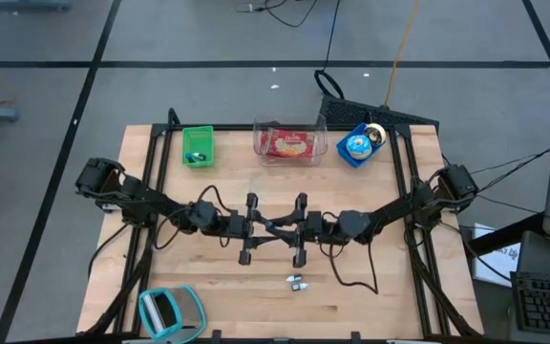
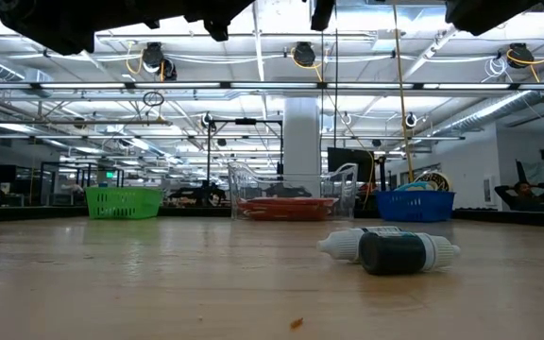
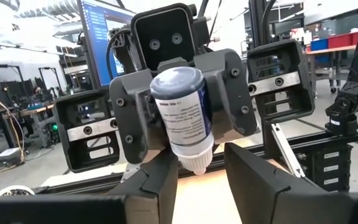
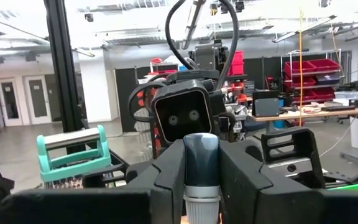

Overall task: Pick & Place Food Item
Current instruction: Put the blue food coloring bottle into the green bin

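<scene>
Arms reach level toward each other over the table's point(image 1: 208, 287) middle, grippers nose to nose. Right gripper point(image 4: 201, 186) clamps a bottle point(image 4: 201, 163) upside down between its fingers. Left gripper point(image 3: 199, 177) faces it, fingers parted either side of the bottle's tip, not gripping. Two small bottles point(image 2: 390, 250) lie on the table near its front edge.

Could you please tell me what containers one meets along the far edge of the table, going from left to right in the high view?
Green basket → clear plastic container with red packaged food → blue basket holding a round item.
</scene>
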`<state>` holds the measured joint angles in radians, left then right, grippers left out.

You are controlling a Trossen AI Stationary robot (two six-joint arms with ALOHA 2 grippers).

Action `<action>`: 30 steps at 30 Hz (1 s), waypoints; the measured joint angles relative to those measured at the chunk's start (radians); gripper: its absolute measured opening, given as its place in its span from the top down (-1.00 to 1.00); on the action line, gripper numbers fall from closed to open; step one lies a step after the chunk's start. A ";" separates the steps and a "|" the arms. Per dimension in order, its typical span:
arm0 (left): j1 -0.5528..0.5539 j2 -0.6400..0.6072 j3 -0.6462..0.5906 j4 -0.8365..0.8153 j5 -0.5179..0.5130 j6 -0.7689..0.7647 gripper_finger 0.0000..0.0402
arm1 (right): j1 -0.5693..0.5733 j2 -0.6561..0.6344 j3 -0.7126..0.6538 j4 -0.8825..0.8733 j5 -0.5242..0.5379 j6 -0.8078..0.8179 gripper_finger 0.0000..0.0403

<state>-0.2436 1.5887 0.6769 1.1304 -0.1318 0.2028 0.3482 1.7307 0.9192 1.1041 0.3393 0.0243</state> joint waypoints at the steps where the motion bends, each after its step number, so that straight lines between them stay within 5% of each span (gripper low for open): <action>1: 0.000 0.000 0.000 -0.002 0.000 0.003 0.33 | 0.002 0.000 0.000 0.000 0.000 -0.012 0.65; 17: -0.002 -0.002 0.002 -0.061 0.027 -0.025 0.39 | 0.029 -0.025 -0.003 -0.053 -0.026 -0.129 0.63; 30: 0.000 -0.004 0.004 -0.135 0.004 -0.413 0.39 | 0.033 -0.251 -0.002 -0.585 0.034 -0.252 0.64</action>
<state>-0.2436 1.5845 0.6807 0.9956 -0.1282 -0.2101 0.3813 1.4794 0.9169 0.5193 0.3736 -0.2273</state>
